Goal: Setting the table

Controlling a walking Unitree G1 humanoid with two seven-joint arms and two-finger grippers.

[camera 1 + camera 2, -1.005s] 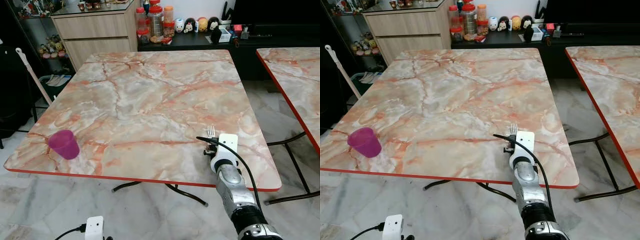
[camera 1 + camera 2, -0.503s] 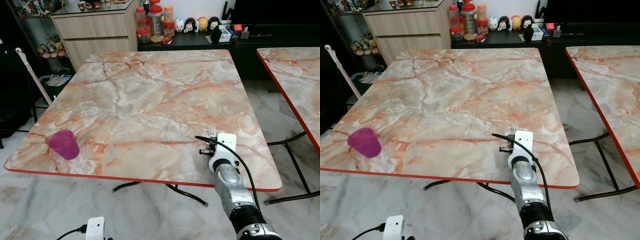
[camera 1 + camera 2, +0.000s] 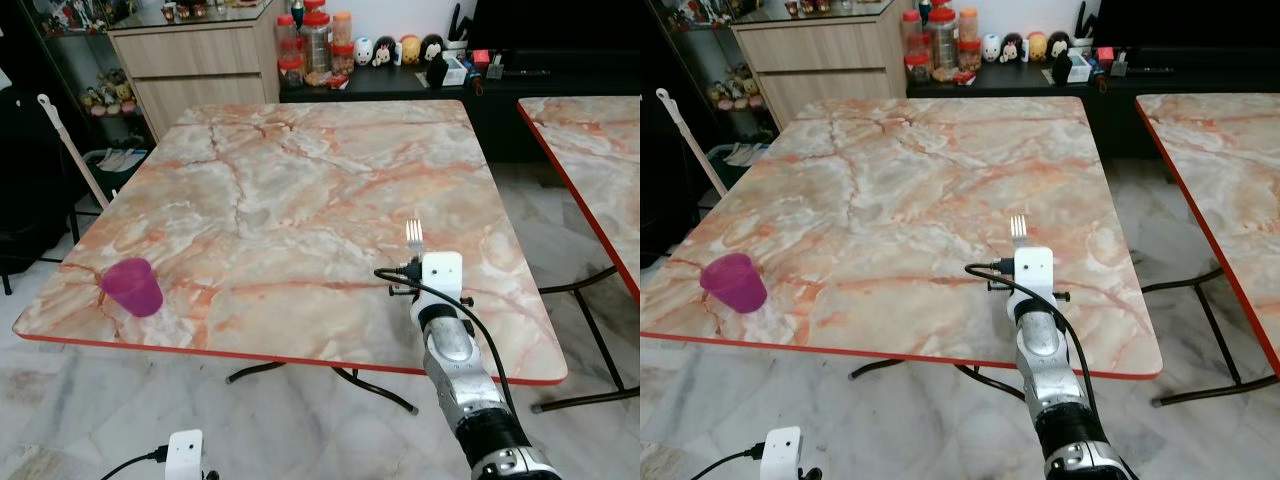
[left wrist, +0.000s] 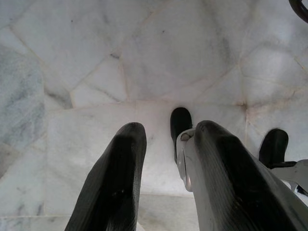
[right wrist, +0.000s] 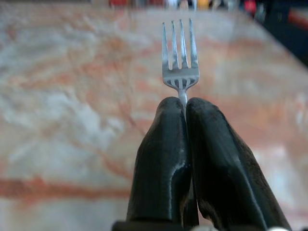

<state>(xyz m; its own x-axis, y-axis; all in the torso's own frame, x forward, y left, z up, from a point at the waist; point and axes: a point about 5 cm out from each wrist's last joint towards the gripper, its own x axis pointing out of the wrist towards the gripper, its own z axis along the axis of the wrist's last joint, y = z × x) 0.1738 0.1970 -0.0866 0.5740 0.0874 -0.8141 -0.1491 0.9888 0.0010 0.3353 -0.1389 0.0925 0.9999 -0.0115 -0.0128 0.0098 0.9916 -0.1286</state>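
The right gripper (image 5: 185,113) has its fingers (image 5: 161,159) pressed tight around the neck of a fork (image 5: 179,57), tines pointing toward 12 o'clock, over the marble table (image 3: 300,190) near its 5 o'clock corner. A purple cup (image 3: 131,287) stands near the 7 o'clock corner. The left gripper (image 4: 166,144) hangs over the floor (image 4: 144,57), fingers parted.
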